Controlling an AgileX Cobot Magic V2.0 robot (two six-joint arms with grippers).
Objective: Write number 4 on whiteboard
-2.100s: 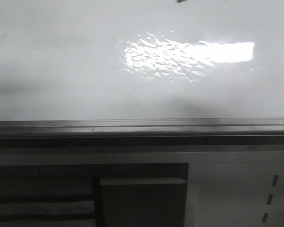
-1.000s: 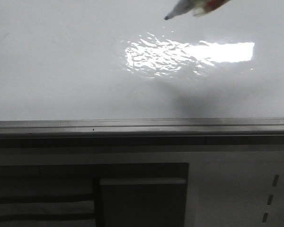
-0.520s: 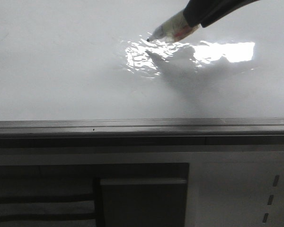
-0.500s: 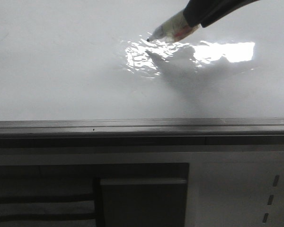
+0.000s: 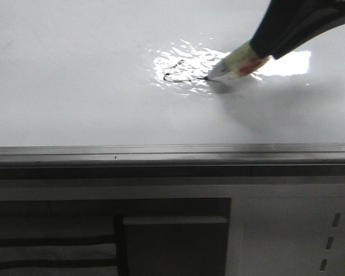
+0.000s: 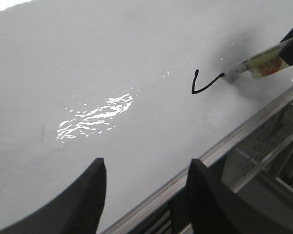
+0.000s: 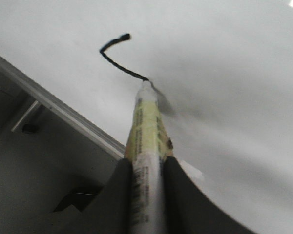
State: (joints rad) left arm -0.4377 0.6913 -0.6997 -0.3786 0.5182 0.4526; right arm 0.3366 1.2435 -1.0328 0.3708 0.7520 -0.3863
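In the front view the whiteboard (image 5: 75, 86) lies flat and fills the upper half, with its grey metal rim (image 5: 161, 154) running across the middle and a white perforated panel (image 5: 333, 236) low on the right. The right gripper (image 5: 259, 49) reaches in from the upper right corner, slanting down and leftward, and grasps a marker (image 5: 236, 64) whose tip touches the board inside the bright glare patch (image 5: 218, 63). Just left of the tip sits the number 4 (image 5: 181, 73), so far only an angular hook joined to a roughly level stroke that ends at the tip. In the left wrist view the left gripper (image 6: 144, 195) hovers above the board near the rim, its two dark fingers (image 6: 88, 195) spread apart and holding nothing; the black stroke (image 6: 205, 84) and the marker (image 6: 261, 62) lie well away, ahead and to the right. In the right wrist view the fingers (image 7: 117, 195) of the right gripper (image 7: 145, 195) are clenched on the yellowish marker barrel (image 7: 146, 131), which tilts toward the board (image 7: 224, 73), its tip at the end of the curved stroke (image 7: 115, 53), close to the rim (image 7: 63, 109).
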